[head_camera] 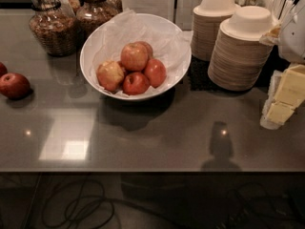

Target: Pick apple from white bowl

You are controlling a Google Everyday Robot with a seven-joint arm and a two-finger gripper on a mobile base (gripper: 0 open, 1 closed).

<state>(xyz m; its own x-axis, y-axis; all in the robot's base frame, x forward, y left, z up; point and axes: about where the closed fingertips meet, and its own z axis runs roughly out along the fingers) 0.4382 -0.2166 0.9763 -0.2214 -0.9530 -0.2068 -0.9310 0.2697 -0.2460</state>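
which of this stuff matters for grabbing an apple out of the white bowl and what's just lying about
For the job: white bowl, apples in it; gripper, partly in view.
Lying about: loose apples, stacked small bowls, jars.

**What the Frame Kept Back**

The gripper [281,101] sat at the right edge above the counter, cut off by the frame and smeared into pale yellow blocks. In the white bowl [95,42], the rear apple [147,46] lay mostly hidden behind the top apple [134,56], and crinkled paper [119,30] covered the bowl's inside. A red apple [2,69] at the left edge showed only a sliver. The jars [50,30] were cut at the top edge. The front stack of beige bowls [243,51] covered part of the rear stack [209,32].
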